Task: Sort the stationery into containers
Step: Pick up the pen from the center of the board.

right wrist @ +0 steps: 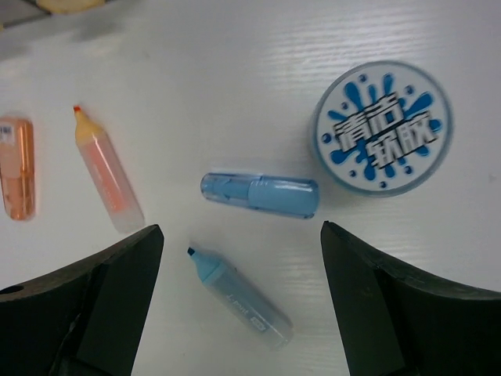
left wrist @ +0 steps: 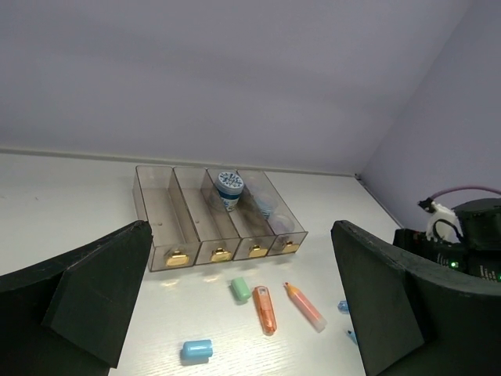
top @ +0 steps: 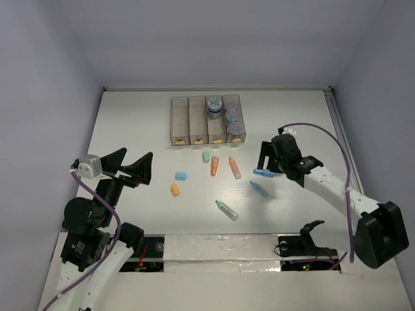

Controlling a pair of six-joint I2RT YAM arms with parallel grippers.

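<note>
Right hand [right wrist: 239, 235] wide apart and empty over a blue marker [right wrist: 258, 194]; left hand [left wrist: 241, 231] likewise wide apart, empty.

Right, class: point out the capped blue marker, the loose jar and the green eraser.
capped blue marker [right wrist: 258, 194]: right wrist view, mid-barrel.
loose jar [right wrist: 383, 128]: right wrist view, lid centre.
green eraser [left wrist: 240, 289]: left wrist view, its middle.

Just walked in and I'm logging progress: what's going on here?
Two arms are sorting stationery into bins; the two right-hand ones already hold jars. The right gripper hangs open over a blue marker, beside a loose jar, gripping nothing. The left gripper is open and empty. Other markers and erasers lie on the table.
</note>
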